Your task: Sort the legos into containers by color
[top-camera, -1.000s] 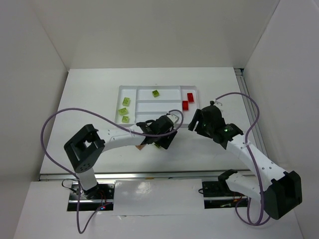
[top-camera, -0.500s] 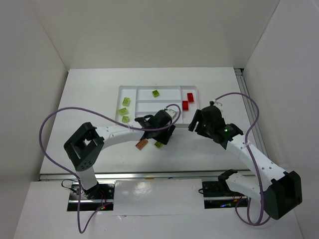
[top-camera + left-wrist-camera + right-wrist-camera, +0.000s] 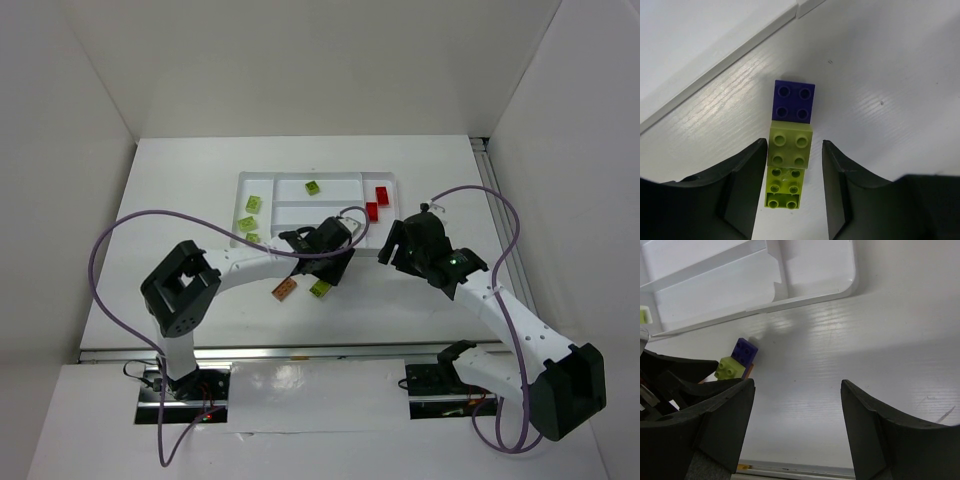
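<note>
my left gripper (image 3: 793, 150) spread, straddling green lego (image 3: 790, 146) just outside tray (image 3: 810, 295), purple lego (image 3: 794, 101) touching it; looks lined up for pinch. right gripper (image 3: 797, 390) spread, empty, beside tray.

White table (image 3: 190, 190) enclosed by plain white walls (image 3: 300, 60).

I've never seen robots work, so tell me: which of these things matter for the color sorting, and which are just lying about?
Part of the job: white tray, red bricks, green bricks, brown-orange brick, purple brick, left fingers, right fingers.
Just there: purple cables, metal rail.
</note>
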Robot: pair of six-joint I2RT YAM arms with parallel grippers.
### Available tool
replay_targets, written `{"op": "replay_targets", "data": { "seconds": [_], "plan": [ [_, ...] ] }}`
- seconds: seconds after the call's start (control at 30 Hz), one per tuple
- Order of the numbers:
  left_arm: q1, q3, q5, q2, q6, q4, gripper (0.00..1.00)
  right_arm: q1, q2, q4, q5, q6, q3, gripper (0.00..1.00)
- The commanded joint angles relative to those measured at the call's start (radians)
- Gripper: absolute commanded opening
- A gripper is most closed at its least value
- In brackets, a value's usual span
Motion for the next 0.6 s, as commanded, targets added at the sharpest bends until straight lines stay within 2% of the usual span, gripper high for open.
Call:
{"op": "replay_targets", "data": {
  "seconds": [0.0,0.13,0.33,0.47,0.5,0.57],
  "plan": [
    [-0.003,0.031,-0.008,0.024,0.003,-0.016,0.58,-0.006,-0.015,-0.011,0.026,-0.008,0.006,0.77],
    [-0.003,0.021,-0.008,0.024,0.003,-0.016,0.52,-0.006,-0.015,-0.011,0.026,-0.008,0.006,0.77],
    [-0.003,0.011,-0.028,0.015,0.003,-0.025,0.52,-0.006,-0.006,-0.011,0.026,-0.008,0.006,0.77],
    [-0.003,0.011,-0.038,0.005,-0.006,-0.025,0.38,-0.006,-0.006,-0.002,0.026,-0.008,0.015,0.77],
    [-0.003,0.022,-0.038,0.005,-0.006,-0.025,0.25,-0.006,-0.006,-0.002,0.026,-0.008,0.015,0.77],
    [-0.003,0.04,-0.038,-0.007,-0.006,-0.046,0.15,-0.006,-0.006,-0.002,0.026,-0.008,0.015,0.77]
  ]
}}
